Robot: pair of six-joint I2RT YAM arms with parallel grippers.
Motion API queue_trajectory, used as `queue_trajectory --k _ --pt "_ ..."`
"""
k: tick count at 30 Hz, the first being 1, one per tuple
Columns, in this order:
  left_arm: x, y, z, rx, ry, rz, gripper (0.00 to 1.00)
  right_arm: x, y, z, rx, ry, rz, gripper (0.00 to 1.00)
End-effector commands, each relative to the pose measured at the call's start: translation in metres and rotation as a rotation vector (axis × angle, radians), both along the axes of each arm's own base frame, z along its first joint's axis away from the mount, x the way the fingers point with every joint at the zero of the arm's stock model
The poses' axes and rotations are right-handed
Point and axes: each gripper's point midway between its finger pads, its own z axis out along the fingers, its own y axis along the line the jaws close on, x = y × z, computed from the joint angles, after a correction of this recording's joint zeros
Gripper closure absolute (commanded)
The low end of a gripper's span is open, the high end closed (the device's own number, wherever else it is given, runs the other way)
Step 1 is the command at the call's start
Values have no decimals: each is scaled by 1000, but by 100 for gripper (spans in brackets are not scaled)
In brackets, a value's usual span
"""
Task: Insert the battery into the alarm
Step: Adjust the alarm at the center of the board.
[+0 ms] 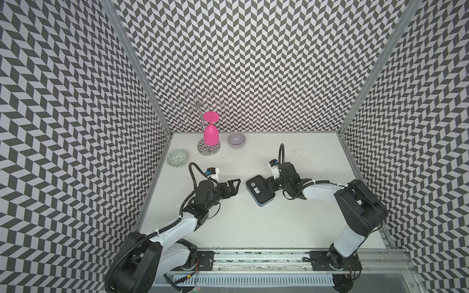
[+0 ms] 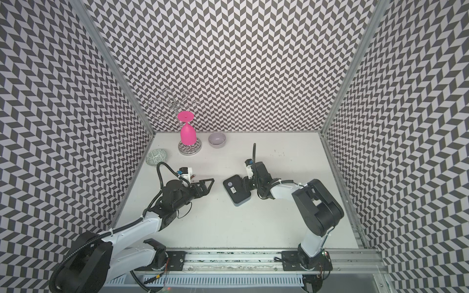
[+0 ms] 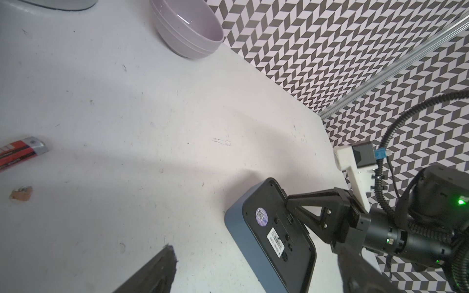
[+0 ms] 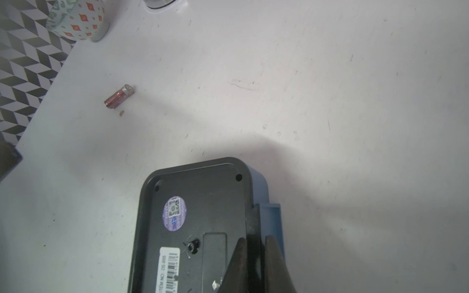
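Observation:
The alarm [image 1: 260, 189] [image 2: 237, 189] lies face down mid-table, its black back with a white label up and its blue casing at the sides. My right gripper [image 1: 269, 185] [image 4: 256, 253] is shut on the alarm's right-hand rim, which sits between the two fingers; the left wrist view shows the same grip [image 3: 291, 215]. The battery [image 4: 118, 96] [image 3: 20, 152], a small reddish cylinder with a metallic end, lies loose on the table to the alarm's left, just beyond my left wrist. My left gripper [image 1: 235, 186] hovers open and empty between battery and alarm; both fingers show in its wrist view.
A grey bowl [image 1: 236, 139] [image 3: 187, 28] stands at the back. Left of it, a pink glass [image 1: 211, 134] hangs upside down on a wire rack with a round base [image 1: 208, 151]. A patterned bowl [image 1: 177, 157] [image 4: 78, 17] sits by the left wall. Patterned walls enclose three sides.

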Motion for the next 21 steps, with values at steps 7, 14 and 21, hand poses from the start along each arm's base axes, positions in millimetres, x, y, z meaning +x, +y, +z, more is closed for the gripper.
queue_trajectory --k 7,14,21 --pt "6 -17 1 11 1 -27 1 -28 -12 13 155 62 -156 90" --pt "0 -59 -36 25 164 -140 5 -30 -17 35 220 27 -191 86" --pt "0 -76 -36 45 193 -159 6 -26 -22 56 192 -28 -195 73"
